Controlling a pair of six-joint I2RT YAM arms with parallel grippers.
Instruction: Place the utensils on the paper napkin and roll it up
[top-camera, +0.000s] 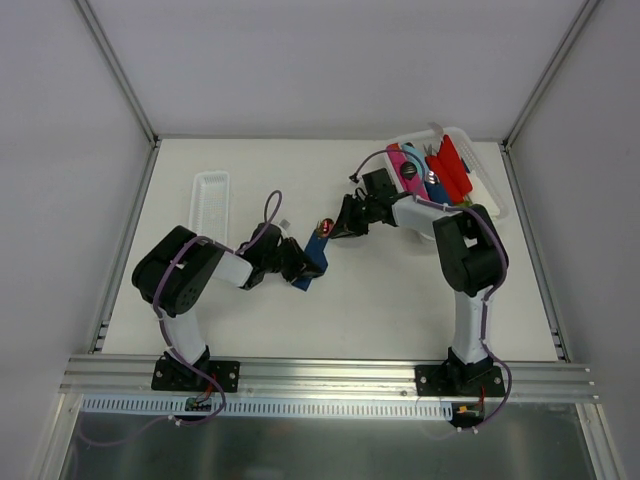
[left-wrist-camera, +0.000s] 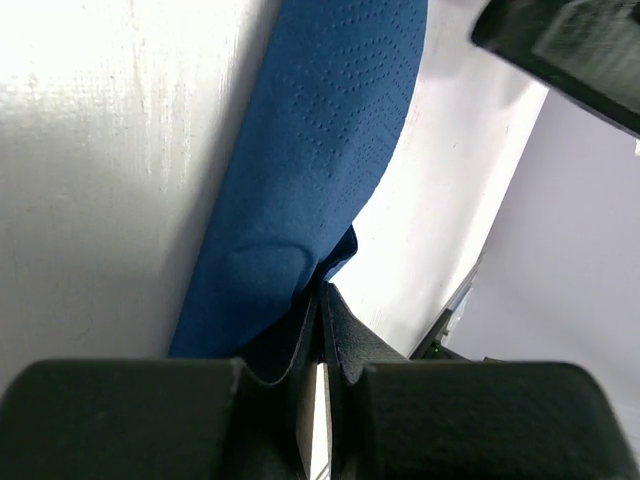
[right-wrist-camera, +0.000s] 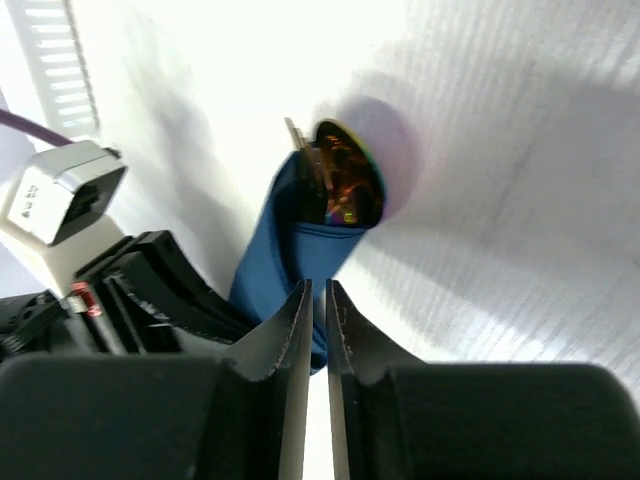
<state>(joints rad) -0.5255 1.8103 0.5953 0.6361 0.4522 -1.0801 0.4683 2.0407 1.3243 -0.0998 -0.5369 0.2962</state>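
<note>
dark navy-blue paper napkin (top-camera: 314, 256), rolled: left end effector (top-camera: 300, 268), angled low, clenched at its near end; right end effector (top-camera: 335, 228) barely parted, empty, opposite.

The dark navy-blue paper napkin (left-wrist-camera: 320, 150) ahead of the matt black plastic left fingers (left-wrist-camera: 150, 420) is matt and dot-embossed. Beyond the right fingers (right-wrist-camera: 220, 410), slim copper-red metal utensils (right-wrist-camera: 345, 185) gleam glossy, iridescent; the white bench (right-wrist-camera: 500, 200) looks matt, faintly streaked.

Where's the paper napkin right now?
In the top view the paper napkin is rolled up at mid-table, between the jaws of the left gripper and the right gripper, the utensils poking out its far end.
</note>
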